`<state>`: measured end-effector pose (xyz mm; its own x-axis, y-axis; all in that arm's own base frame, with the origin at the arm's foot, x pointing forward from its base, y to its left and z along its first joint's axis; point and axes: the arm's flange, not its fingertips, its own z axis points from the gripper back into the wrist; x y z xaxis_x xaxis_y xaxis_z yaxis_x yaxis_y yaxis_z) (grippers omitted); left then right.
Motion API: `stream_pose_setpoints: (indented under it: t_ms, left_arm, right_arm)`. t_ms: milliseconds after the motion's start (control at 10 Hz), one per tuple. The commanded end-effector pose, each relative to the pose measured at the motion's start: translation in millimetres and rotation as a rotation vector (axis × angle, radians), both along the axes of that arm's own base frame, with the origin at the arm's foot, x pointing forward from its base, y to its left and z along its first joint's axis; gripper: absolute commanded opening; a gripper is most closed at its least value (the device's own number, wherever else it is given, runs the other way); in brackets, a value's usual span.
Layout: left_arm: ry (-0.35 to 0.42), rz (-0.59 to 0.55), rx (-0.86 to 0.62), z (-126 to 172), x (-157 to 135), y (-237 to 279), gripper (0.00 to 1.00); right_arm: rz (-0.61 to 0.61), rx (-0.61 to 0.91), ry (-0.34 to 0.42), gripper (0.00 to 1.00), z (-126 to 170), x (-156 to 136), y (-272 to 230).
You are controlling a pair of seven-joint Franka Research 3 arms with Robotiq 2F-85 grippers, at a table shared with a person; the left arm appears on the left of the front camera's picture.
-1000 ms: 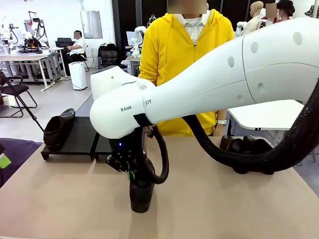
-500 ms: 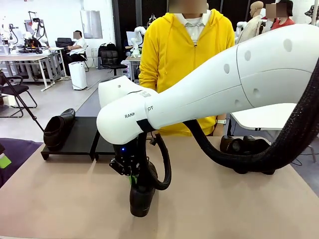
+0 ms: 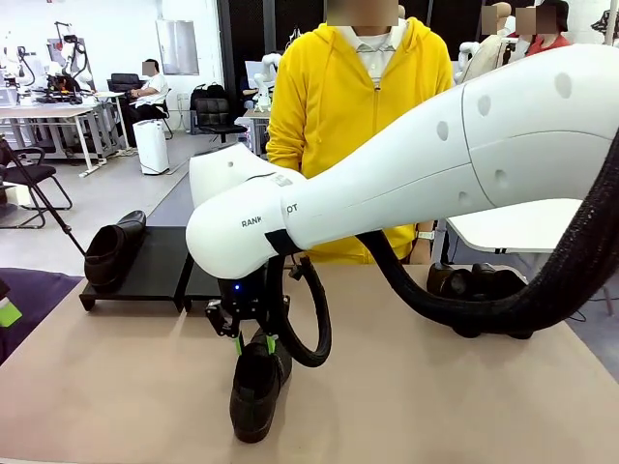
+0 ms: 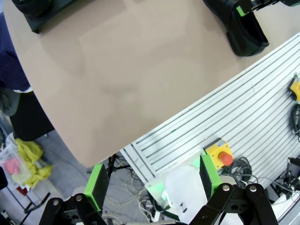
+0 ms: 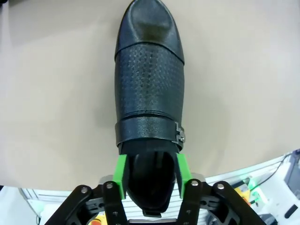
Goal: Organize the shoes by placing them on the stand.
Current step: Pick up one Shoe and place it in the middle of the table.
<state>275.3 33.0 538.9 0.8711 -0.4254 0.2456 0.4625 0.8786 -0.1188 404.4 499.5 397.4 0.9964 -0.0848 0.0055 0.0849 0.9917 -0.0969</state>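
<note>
With your right gripper (image 5: 151, 174) opening around a shoe (image 5: 150, 93) at its heel end, you're letting it go on the table.

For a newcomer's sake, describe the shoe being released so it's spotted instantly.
Find the tan table, then the white arm crossing it. At its end the right gripper is releasing a black shoe at the heel. It alone is between the fingers; another shoe rests on the stand, two more sit far right.
</note>
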Motion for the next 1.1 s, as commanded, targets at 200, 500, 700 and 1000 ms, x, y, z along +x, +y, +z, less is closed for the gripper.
stream_pose_setpoints:
  t_ms: [200,500,700,1000]
  left_arm:
    - [0.003,0.008,-0.011,1.1,-1.1,0.3,1.00]
    - [0.003,0.008,-0.011,1.1,-1.1,0.3,1.00]
    - [0.003,0.008,-0.011,1.1,-1.1,0.3,1.00]
    - [0.003,0.008,-0.011,1.1,-1.1,0.3,1.00]
  right_arm:
    - [0.083,0.124,-0.056,1.00,53.6,-18.2,-67.9]
    - [0.468,0.356,0.032,1.00,121.9,-36.5,-227.6]
    - [0.488,0.423,-0.068,1.00,146.8,-69.6,-327.6]
    - [0.310,0.520,-0.198,1.00,128.0,-101.7,-426.7]
